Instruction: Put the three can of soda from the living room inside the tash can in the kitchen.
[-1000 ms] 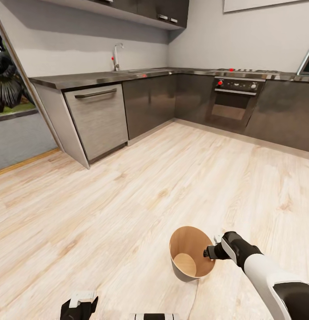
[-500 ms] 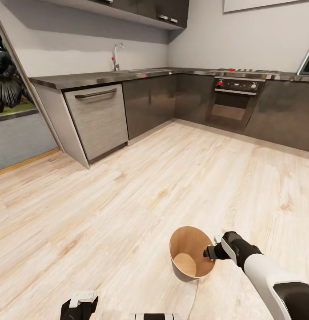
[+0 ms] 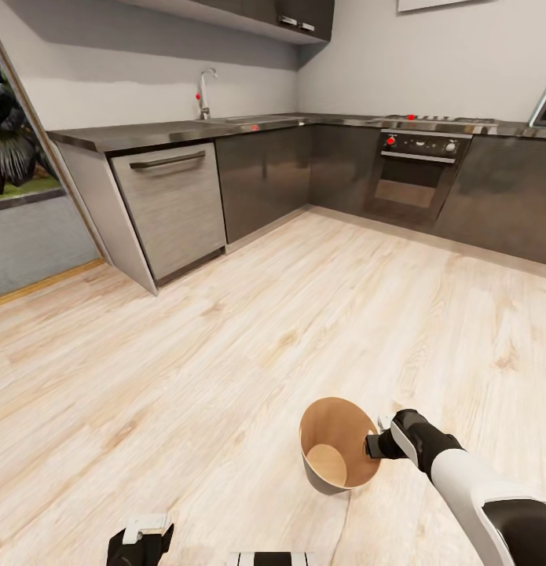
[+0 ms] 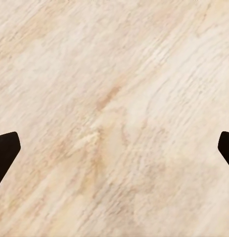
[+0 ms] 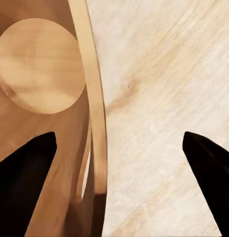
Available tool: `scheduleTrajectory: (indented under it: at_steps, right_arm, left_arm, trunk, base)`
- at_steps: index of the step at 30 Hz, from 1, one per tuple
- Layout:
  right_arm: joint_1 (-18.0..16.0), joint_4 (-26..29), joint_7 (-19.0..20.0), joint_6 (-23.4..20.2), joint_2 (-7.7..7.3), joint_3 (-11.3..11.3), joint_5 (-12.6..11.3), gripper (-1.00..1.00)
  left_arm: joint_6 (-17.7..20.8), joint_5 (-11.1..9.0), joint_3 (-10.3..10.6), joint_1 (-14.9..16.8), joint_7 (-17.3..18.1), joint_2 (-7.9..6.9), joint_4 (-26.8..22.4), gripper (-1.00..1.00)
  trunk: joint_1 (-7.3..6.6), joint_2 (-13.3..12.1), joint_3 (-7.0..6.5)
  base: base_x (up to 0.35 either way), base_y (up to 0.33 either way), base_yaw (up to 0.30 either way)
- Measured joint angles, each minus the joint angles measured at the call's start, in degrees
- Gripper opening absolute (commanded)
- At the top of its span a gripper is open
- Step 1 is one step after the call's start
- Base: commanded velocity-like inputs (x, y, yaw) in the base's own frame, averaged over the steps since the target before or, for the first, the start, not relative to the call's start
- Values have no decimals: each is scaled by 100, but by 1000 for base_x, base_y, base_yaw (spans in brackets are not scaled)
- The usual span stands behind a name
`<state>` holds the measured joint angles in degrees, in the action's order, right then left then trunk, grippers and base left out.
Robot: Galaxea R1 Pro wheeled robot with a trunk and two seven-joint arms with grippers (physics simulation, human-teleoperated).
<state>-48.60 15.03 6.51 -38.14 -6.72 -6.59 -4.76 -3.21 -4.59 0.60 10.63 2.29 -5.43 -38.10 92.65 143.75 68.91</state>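
Note:
The tash can (image 3: 335,452), a small tapered bucket with a tan inside, stands on the pale wood kitchen floor in front of me. Its round bottom (image 5: 40,64) is bare. My right gripper (image 3: 370,446) is at its right rim, open. In the right wrist view the gripper (image 5: 119,143) straddles the rim (image 5: 92,98), with one finger inside the bucket and the other well outside. My left gripper (image 3: 139,542) hangs low at my left, open over bare floor (image 4: 114,98). The three can of soda are out of view.
Dark grey cabinets under a steel countertop (image 3: 186,130) run along the far wall and round the corner. They hold a silver dishwasher front (image 3: 170,208), a sink tap (image 3: 203,90) and a built-in oven (image 3: 414,173). Wood floor (image 3: 304,314) stretches between them and me.
The whole head view has shifted a little, so the camera moved. The right gripper stays at the bucket's rim and the left gripper has not moved.

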Motion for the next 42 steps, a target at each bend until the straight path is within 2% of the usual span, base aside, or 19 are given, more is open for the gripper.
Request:
scheduleTrajectory:
  at_steps: [3, 13, 22, 26, 27, 28, 29, 42]
  right_arm:
    - [5, 6, 18, -4, 1, 34, -103, -100]
    - [5, 7, 13, 3, -2, 35, -47, -100]
    - [17, 2, 20, 75, -1, 38, -78, -100]
    - [26, -13, 21, 311, 2, -22, 88, -100]
    - [39, -29, -12, 406, 32, -86, 56, -100]
    - [40, -104, -17, 642, 34, -19, 28, -100]
    - [35, -6, -27, 677, 35, -16, 66, -100]
    - [45, 51, -22, 770, 92, -21, 40, -100]
  left_arm:
    - [0, -3, 2, 1, 0, -1, -2, 100]
    - [-2, 0, 2, 0, 0, -1, 0, 100]
    - [19, 2, -11, 0, 0, -1, 13, 100]
    - [16, 2, -8, 0, 0, -1, 12, 100]
    - [18, 3, -12, 0, 0, -2, 19, 100]
    - [19, 3, -13, 0, 0, -2, 19, 100]
    - [19, 5, -13, 0, 0, -1, 21, 100]
    - [40, 11, -16, 3, 0, -1, 21, 100]
  trunk:
    - [0, 0, 0]
    - [-1, 0, -1]
    - [-24, -12, -199]
    - [-33, -17, -287]
    - [-36, -18, -309]
    - [-38, -20, -331]
    - [-41, -21, -354]
    - [-75, -39, -641]
  base:
    - [0, 0, 0]
    - [0, 0, 0]
    - [0, 0, 0]
    - [0, 0, 0]
    - [0, 0, 0]
    - [0, 0, 0]
    - [0, 0, 0]
    - [0, 0, 0]
